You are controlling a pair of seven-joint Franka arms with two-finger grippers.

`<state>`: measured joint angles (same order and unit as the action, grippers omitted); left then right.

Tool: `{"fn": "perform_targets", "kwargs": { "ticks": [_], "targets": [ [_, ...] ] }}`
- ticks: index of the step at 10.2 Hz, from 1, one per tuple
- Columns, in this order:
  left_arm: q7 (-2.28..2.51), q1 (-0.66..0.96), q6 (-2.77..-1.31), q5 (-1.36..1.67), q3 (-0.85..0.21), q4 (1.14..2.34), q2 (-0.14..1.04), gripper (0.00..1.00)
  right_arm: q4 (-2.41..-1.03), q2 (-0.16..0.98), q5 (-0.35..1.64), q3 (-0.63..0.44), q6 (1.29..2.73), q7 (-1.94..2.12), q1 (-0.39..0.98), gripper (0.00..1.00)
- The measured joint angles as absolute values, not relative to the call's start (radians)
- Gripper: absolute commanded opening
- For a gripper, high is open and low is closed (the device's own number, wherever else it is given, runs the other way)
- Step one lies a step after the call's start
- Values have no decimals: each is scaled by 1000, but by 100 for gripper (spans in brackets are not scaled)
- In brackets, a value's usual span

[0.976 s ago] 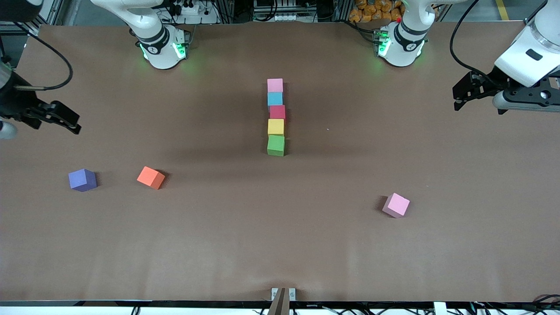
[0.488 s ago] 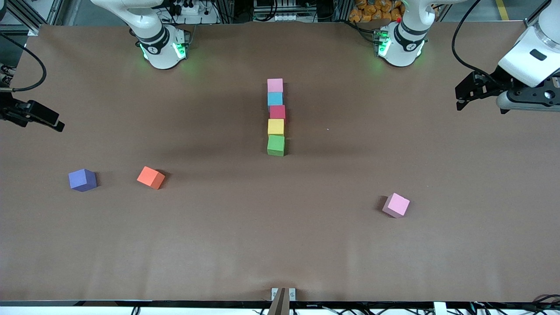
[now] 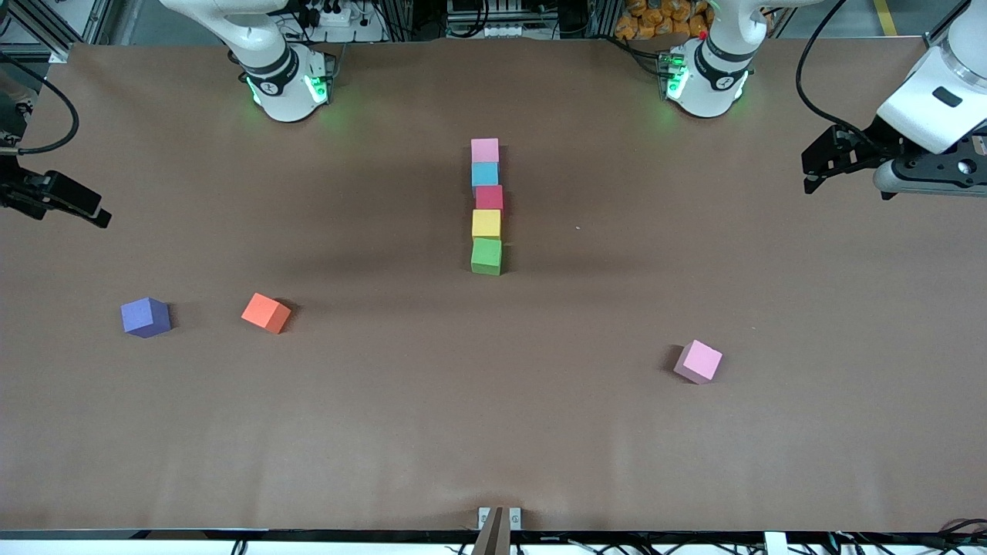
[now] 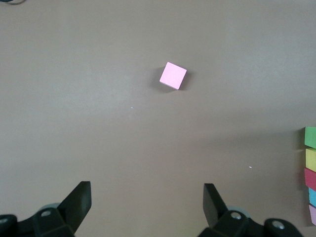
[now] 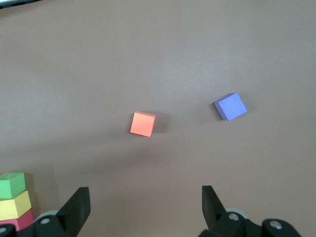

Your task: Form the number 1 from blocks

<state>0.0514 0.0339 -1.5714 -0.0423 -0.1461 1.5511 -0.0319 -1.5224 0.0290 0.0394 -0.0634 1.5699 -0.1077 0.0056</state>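
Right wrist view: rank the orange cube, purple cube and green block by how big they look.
1. purple cube and orange cube: too alike to rank.
2. green block: unsure, cut off at the edge.

Even, diffuse overhead light is falling on the table, leaving it moderately bright without glare. Soft broad shadows are spreading around the column of blocks, and short dark shadows are hugging the loose cubes. Green lamps are glowing on both arm bases. All views are staying reasonably sharp.
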Motion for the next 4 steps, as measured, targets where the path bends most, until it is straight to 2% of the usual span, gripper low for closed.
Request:
{"fn": "perform_targets", "kwargs": {
  "ticks": [4],
  "targets": [
    [51,34,-1571,-42,-146,1551,-32,100,-1524,29,39,-63,1577,-108,6,100]
  ]
}}
